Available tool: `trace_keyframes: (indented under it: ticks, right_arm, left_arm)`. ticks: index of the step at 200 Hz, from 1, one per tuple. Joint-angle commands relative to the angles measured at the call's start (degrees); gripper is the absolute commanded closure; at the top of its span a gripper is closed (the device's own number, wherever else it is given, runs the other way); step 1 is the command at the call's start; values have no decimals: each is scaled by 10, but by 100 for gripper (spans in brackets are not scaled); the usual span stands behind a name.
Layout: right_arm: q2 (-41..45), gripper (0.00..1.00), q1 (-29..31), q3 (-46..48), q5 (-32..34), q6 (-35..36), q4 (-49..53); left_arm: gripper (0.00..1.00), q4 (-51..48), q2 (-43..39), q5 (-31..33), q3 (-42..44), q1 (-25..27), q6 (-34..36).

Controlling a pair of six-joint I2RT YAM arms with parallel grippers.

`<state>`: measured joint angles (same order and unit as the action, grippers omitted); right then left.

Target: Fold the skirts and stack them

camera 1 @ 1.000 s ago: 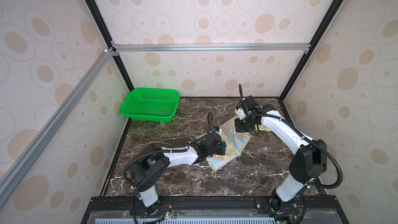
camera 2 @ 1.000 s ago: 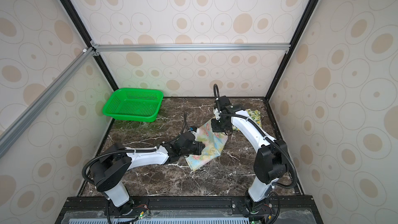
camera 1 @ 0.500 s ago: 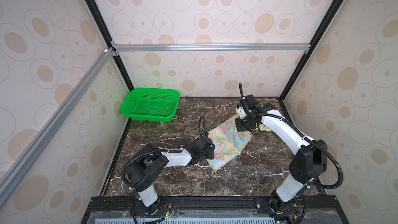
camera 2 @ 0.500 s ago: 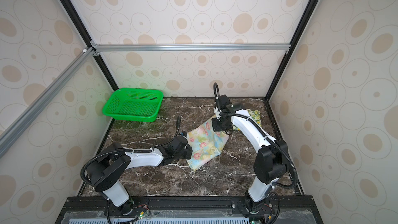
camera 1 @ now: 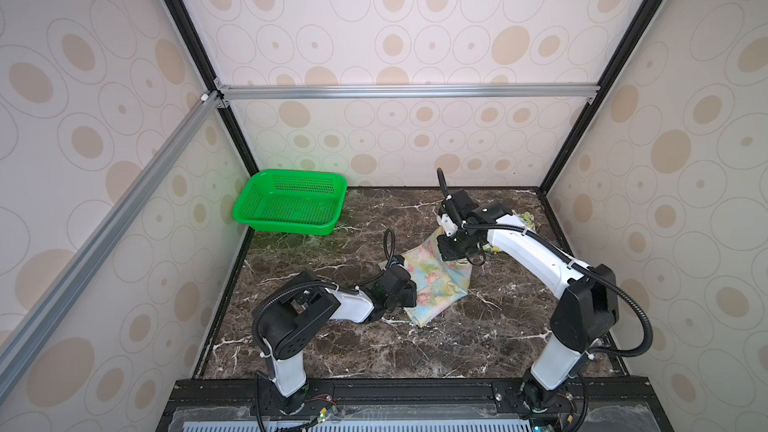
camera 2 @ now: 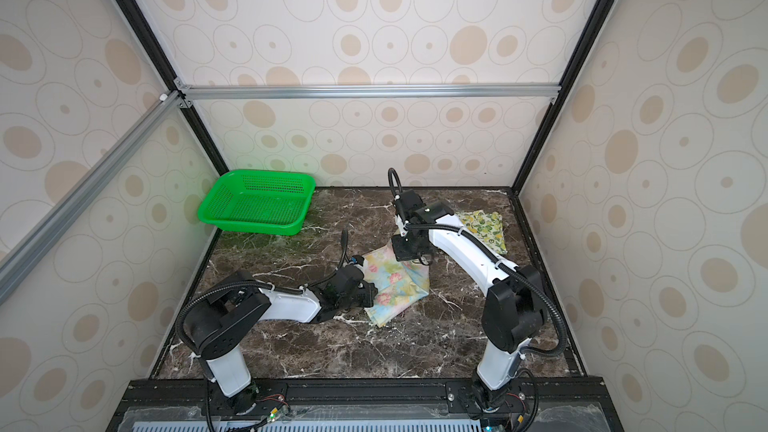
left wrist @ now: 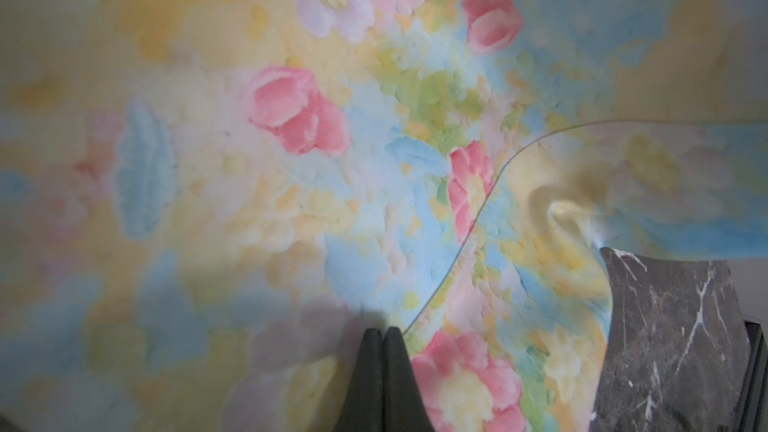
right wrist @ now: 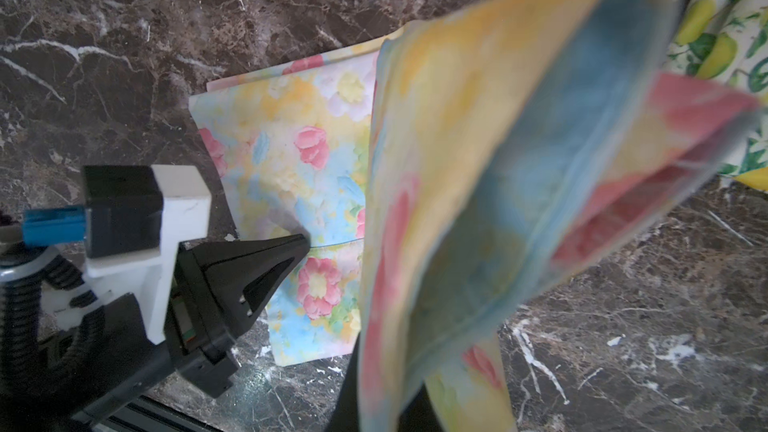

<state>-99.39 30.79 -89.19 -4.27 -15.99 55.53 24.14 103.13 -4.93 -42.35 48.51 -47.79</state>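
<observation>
1. Your left gripper [left wrist: 383, 336] has its jaws pressed together with nothing between them, and its tips are set on the pastel floral skirt [left wrist: 291, 118] beside a curved cloth edge.
2. Your right gripper [camera 1: 454, 252] is clamped on the far side of that same skirt, holding up a flap that hangs blurred in front of the right wrist camera.
3. The rest of the floral skirt lies flat on the dark marble table [camera 1: 374, 347], mid-table between your two arms in both top views.
4. The lemon skirt [camera 2: 486, 228] lies as a neat rectangle at the back right of the table, just beyond your right arm.
5. The green basket [camera 1: 286, 227] sits in the back left corner, well apart from both skirts.
</observation>
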Motion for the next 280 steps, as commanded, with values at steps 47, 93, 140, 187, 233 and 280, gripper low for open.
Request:
trace_keyframes:
  ticks: [47,93,140,187,233,280]
  right_arm:
    - [-32,100,39,48,-71,-63,-84]
    - [-46,100,49,76,-68,-69,-112]
    - [-38,100,53,97,-55,-56,-137]
    - [-33,100,60,112,-56,-45,-165]
    - [-28,100,75,112,-33,-36,-174]
    - [-39,100,91,120,-27,-29,-191]
  left_arm:
    - [100,23,32,-2,2,19,-39]
    - [100,-7,-2,21,6,20,-35]
    - [100,-113,-80,71,23,14,-13]
    - [100,-118,-86,84,29,-7,-3]
    - [100,-99,-42,71,11,-9,-5]
    - [100,-96,-48,73,27,-11,-10]
